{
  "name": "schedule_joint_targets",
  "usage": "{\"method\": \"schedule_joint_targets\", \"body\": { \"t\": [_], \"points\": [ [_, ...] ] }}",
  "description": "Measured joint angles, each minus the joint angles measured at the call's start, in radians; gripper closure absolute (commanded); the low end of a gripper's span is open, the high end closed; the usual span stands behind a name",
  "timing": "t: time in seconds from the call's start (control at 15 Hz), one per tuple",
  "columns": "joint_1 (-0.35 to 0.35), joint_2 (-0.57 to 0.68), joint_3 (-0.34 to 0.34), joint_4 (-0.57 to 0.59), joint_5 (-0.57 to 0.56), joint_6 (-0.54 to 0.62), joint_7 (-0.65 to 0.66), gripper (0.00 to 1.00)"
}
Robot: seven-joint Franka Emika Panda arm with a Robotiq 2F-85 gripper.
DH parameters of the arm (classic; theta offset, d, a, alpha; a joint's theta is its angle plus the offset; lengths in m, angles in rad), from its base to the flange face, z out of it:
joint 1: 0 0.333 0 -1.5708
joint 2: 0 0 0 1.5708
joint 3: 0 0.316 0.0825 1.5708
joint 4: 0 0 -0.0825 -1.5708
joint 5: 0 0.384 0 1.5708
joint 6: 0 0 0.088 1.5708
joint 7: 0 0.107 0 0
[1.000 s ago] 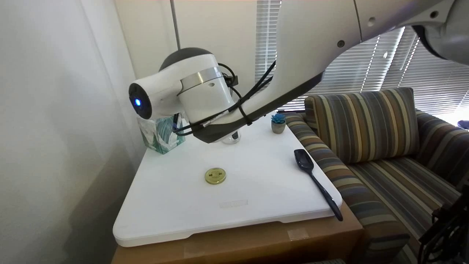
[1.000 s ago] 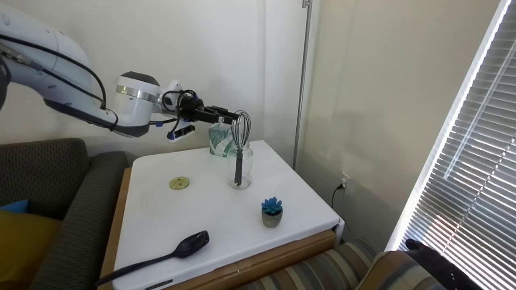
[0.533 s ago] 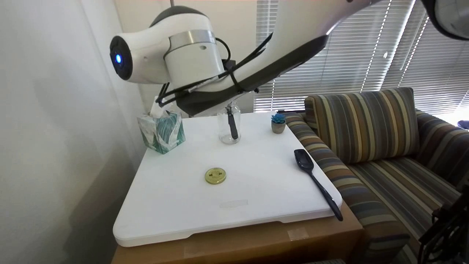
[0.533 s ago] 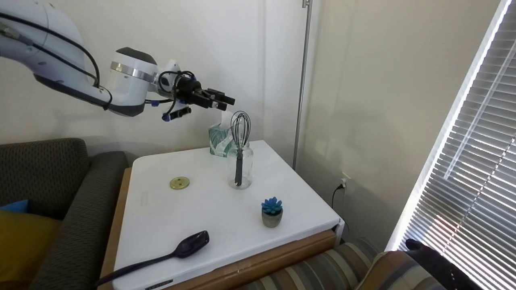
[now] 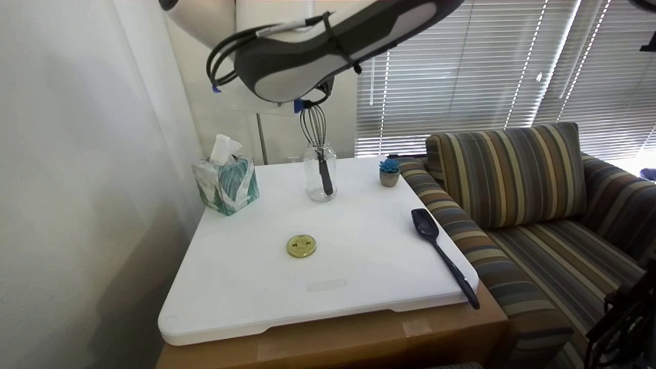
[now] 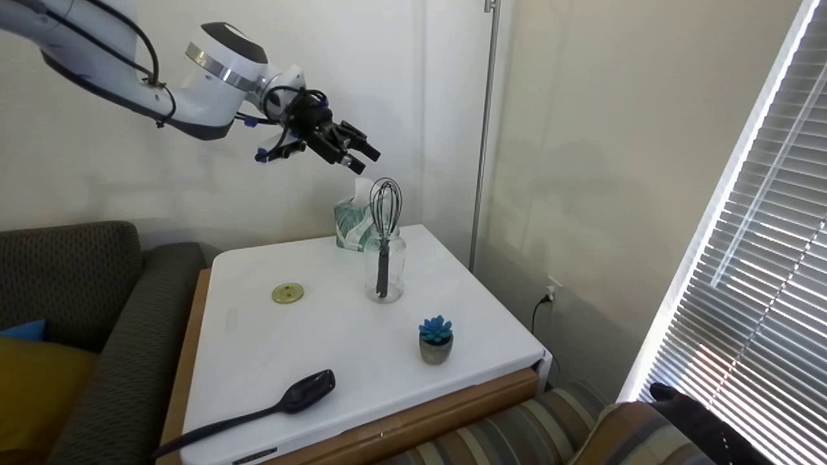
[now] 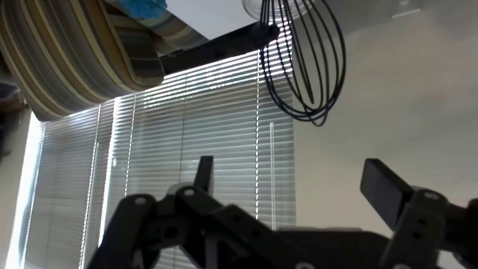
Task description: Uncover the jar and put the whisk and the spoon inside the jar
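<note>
In an exterior view, the spoon [image 6: 258, 413] is seen on the counter [image 6: 336, 323], probably light, stiff, slippery, best gripped mid-handle; rightward, the tool [image 6: 365, 159] is spread wide, empty; the whisk [image 6: 384, 240] is stood handle-down in the fragile-looking jar [image 6: 396, 268].

Daylight glares through the blinds [image 6: 762, 284] (shadows fall softly).

Striped armchair [image 5: 543, 251] near window blinds [image 5: 461, 87]
</note>
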Motion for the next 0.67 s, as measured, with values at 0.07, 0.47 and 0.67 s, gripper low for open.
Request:
{"method": "schedule_joint_targets", "body": {
  "t": [0.07, 0.47, 0.67],
  "points": [
    [-0.023, -0.020, 0.025, -0.022, 0.025, 0.024, 0.000, 0.00],
    [-0.168, -0.137, 0.158, -0.233, 0.132, 0.174, 0.009, 0.00],
    [-0.207, -0.177, 0.182, -0.309, 0.140, 0.207, 0.023, 0.00]
  ]
}}
